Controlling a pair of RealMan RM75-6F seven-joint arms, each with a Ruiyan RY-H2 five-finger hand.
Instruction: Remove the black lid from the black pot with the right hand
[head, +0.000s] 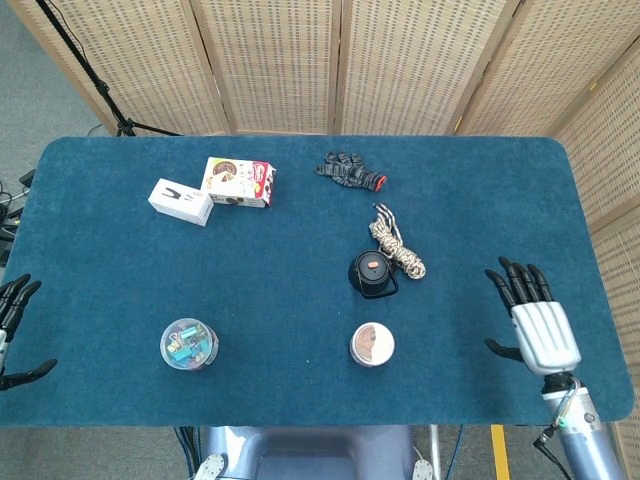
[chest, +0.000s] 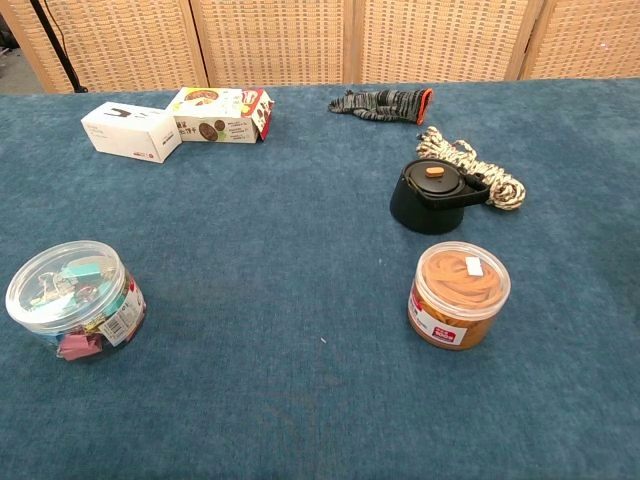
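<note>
Two boxes (head: 181, 201) (head: 240, 182), two jars (head: 189, 344) (head: 372, 345) (both lidded), one pot (head: 372, 274).

Blue table (head: 120, 300) carrying a scatter of small items.
Toward the upper left of the head view a white box (head: 181, 201) is lying just beside a printed box (head: 240, 182); a glove (head: 351, 170) is lying upper centre. A rope (head: 397, 246) is sitting coiled at centre, touching the black pot (head: 371, 275), which is standing with its lid (head: 371, 267) on. Lower centre, a jar of rubber bands (head: 371, 344) is standing near the pot; lower left, a clear tub of clips (head: 189, 343) is standing well apart from the rest.
</note>
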